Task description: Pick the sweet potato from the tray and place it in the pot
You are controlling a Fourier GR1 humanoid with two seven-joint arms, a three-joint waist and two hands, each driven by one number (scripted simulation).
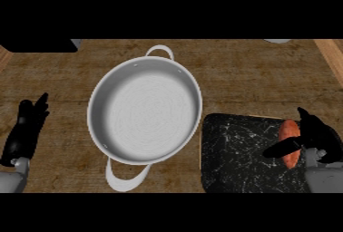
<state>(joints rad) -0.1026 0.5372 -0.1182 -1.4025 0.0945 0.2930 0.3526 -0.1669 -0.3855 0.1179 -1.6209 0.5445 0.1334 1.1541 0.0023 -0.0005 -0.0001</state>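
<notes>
At the lower right of the view, the right hand [315, 136] is reaching in from the bottom edge on its grey forearm and sitting over the right side of the tray [234, 154]. Its thumb is lying across the middle of the sweet potato [289, 129] while the fingers are sitting on the far side, one of them pointing up the view, and the hand is still open, not yet gripping the sweet potato between thumb and fingers. The sweet potato is lying lengthwise near the tray's right edge, its orange ends showing above and below the thumb. Over at the left edge, the left hand [25, 131] is resting open with its fingers straight and pointing up, well apart from everything else. Between the two hands, the pot [144, 113] is standing just beside the tray's left edge, wide, shallow and silver, with a loop handle at the top and another at the bottom. Everything is sitting on a brown wooden counter [254, 77]; a dark block [36, 45] is showing at its top left corner.
</notes>
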